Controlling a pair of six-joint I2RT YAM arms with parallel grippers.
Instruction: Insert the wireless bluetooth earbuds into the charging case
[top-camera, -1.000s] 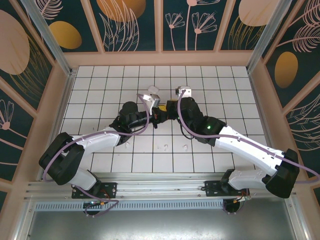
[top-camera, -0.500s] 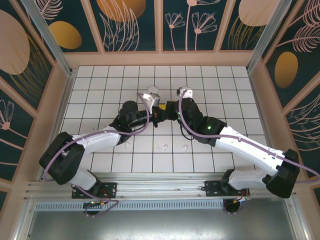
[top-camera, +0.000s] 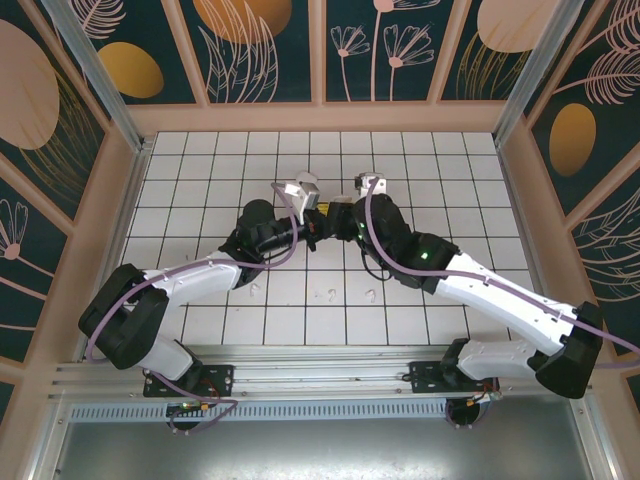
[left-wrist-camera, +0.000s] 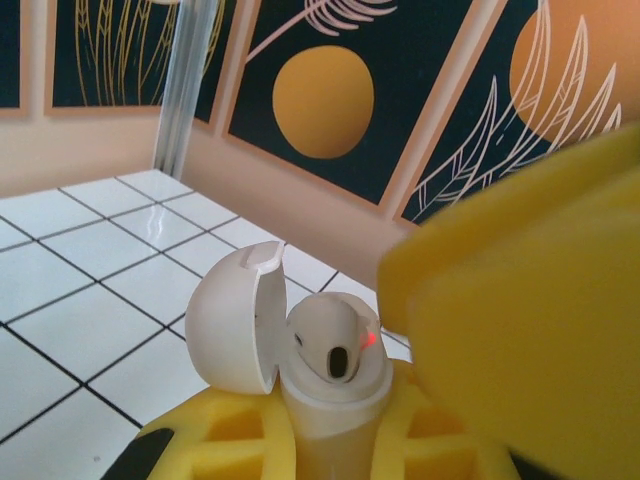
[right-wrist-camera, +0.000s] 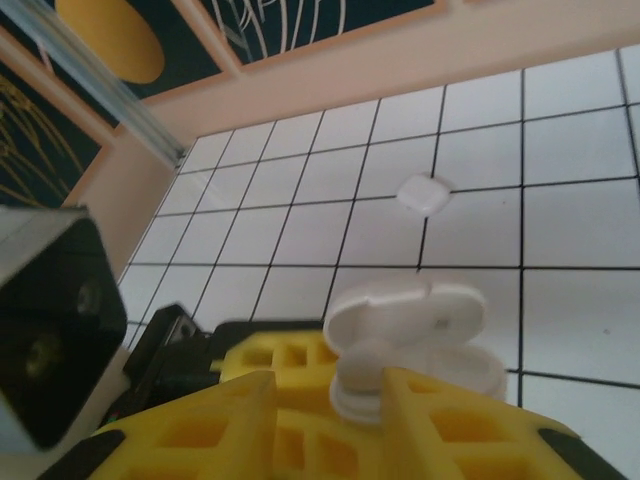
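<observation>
Top external view: white tiled table (top-camera: 200, 170), two white-and-black arms meeting near its centre. The left gripper (top-camera: 320, 226) and right gripper (top-camera: 343, 212) stood just beside each other. One tiny white short-stemmed plastic loose earbud (top-camera: 330, 294) and a second loose earbud (top-camera: 371, 294) lay toward the table's near edge, well apart from both grippers. Left wrist view: the left gripper's yellow fingers (left-wrist-camera: 240, 440) were clamped on the base of a white rounded plastic charging case (left-wrist-camera: 300, 350). The case stood upright with its lid swung open. A white seated earbud (left-wrist-camera: 335, 345) with a dark oval spot sat in its well, a red light beside it. Right wrist view: the right gripper's jaws stood apart at the case's mouth, a small white piece between them, with a gap showing beside it. A closed white rounded second case (right-wrist-camera: 425, 193) lay apart on the tiles.
</observation>
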